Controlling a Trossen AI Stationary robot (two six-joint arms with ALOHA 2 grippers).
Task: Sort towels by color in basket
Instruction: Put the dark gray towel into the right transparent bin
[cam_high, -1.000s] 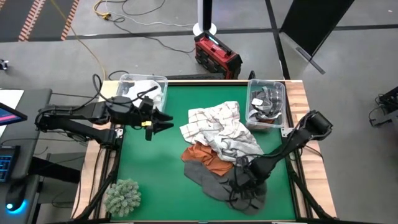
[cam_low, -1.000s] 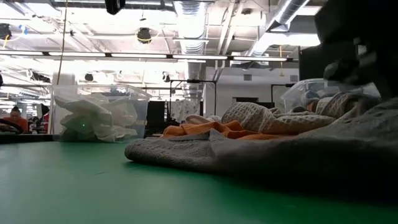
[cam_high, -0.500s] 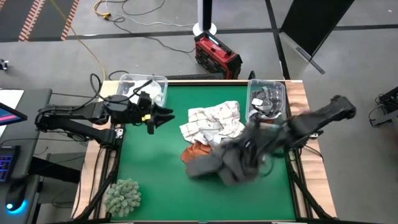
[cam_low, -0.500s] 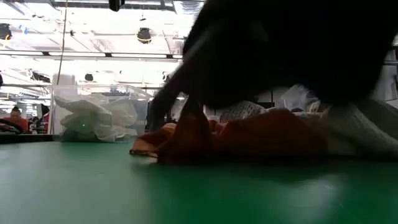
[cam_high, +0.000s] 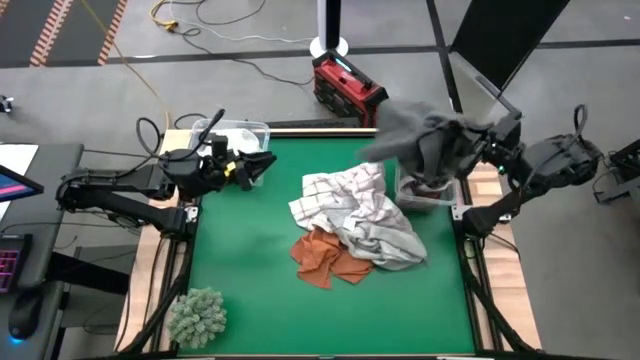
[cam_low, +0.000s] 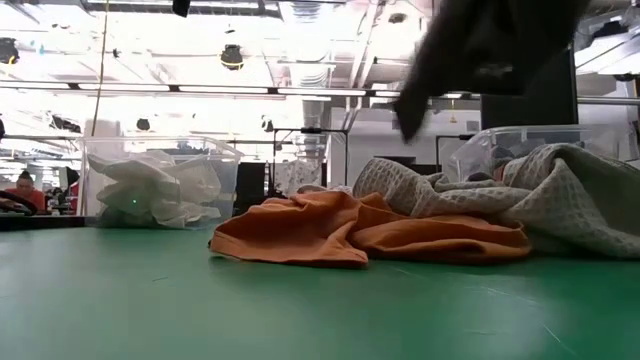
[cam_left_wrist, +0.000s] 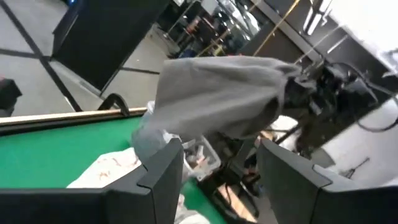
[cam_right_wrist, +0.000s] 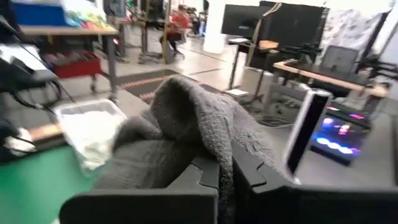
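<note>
Fuzzy clump (cam_high: 197, 314) (near corner), red toolbox (cam_high: 349, 89)

The dark grey towel (cam_high: 425, 135) hangs blurred above the right bin (cam_high: 428, 190), draping over the right end effector (cam_high: 480, 145) and hiding its fingers and most of that bin's contents. In the low view the same towel (cam_low: 490, 50) is cut off by the top edge. Beside the bin, the checked towel (cam_high: 345, 200) covers part of the rust-orange towel (cam_high: 325, 258).
</note>
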